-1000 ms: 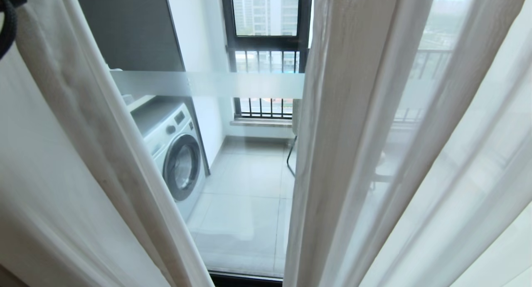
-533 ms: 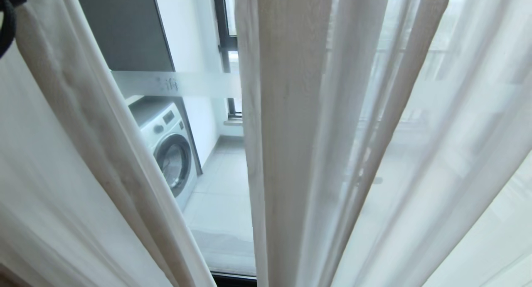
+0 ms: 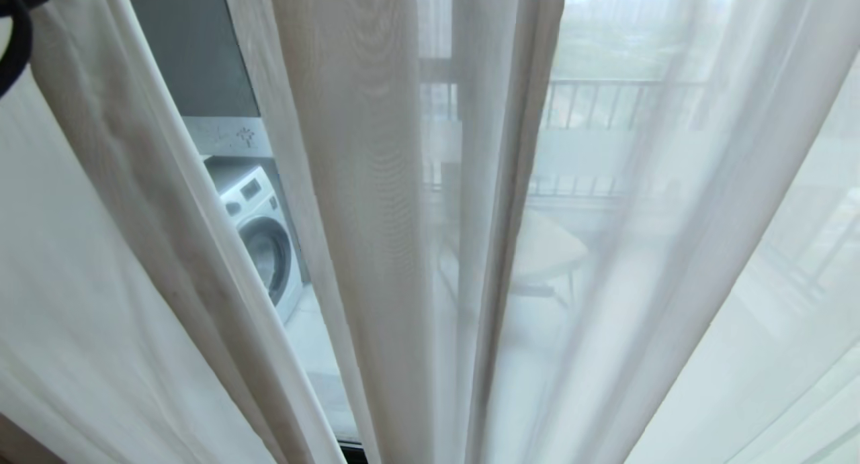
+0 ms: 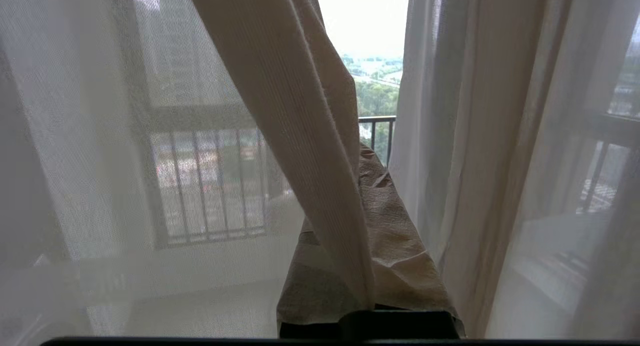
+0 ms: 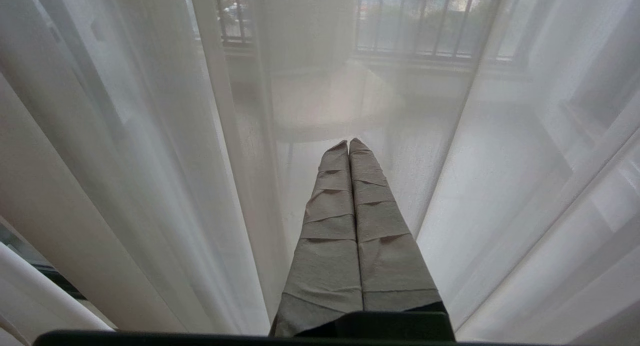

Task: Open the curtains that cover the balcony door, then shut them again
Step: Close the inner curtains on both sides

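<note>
The left claw (image 4: 367, 236) pinches a fold of the curtains (image 4: 300, 135), which drape over its fingers. The right claw (image 5: 349, 145) is pressed together, empty, just before the sheer fabric. Beyond both lies the balcony door (image 3: 228, 136), nearly covered.

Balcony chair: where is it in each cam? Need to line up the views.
Head view: chair just right of centre, hazy behind the sheer curtain.
Left wrist view: cannot make it out through the sheer curtain.
Right wrist view: chair at top centre, backrest and seat showing through the sheer curtain.
Shared landmark: the railing bars, visible in all three views.
</note>
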